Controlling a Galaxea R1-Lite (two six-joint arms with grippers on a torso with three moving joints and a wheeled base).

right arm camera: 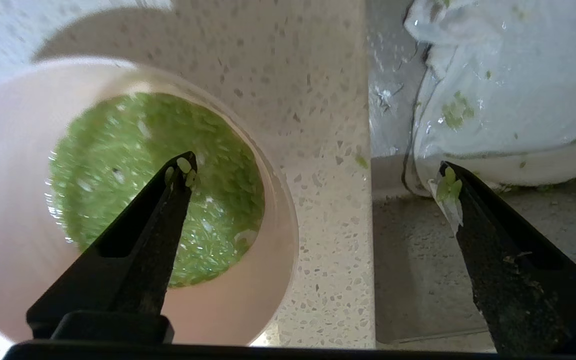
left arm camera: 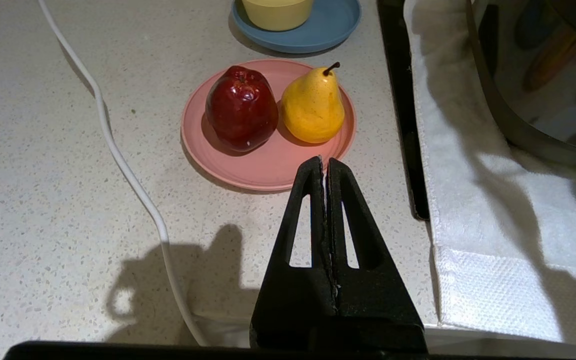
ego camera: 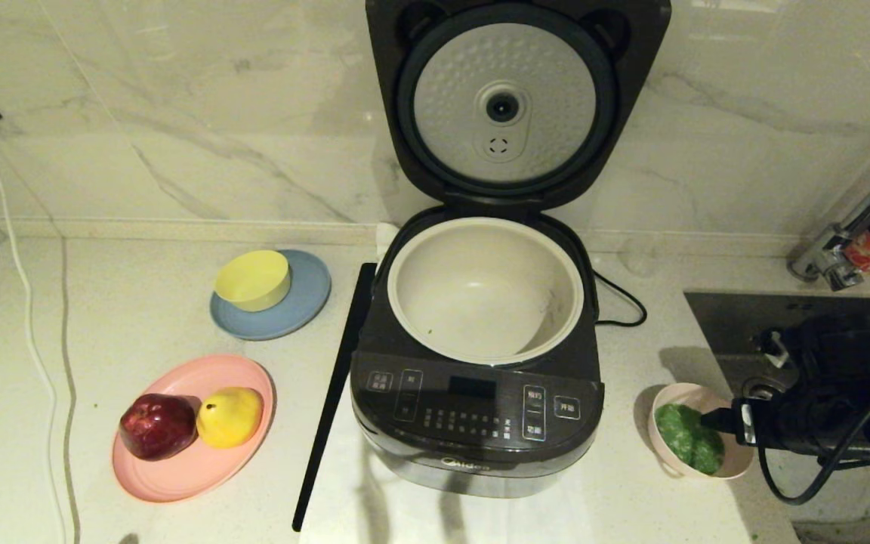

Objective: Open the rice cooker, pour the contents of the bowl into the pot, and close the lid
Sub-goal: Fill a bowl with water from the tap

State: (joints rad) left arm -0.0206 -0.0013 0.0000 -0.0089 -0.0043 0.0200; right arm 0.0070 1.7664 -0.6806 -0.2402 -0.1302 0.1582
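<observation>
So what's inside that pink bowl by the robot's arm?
The bowl holds green bits. The open right gripper hangs over it, hiding part of the bowl.

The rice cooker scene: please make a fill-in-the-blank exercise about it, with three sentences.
1. The lid of the rice cooker stands ____.
2. The green contents still lie in the pink ____.
3. The right tool is wide open, with one finger over the bowl and the other beyond its ____.

Missing words: open; bowl; rim

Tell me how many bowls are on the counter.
2. The yellow bowl sits on the blue plate left of the rice cooker; the pink bowl with green bits stands right of it.
</observation>
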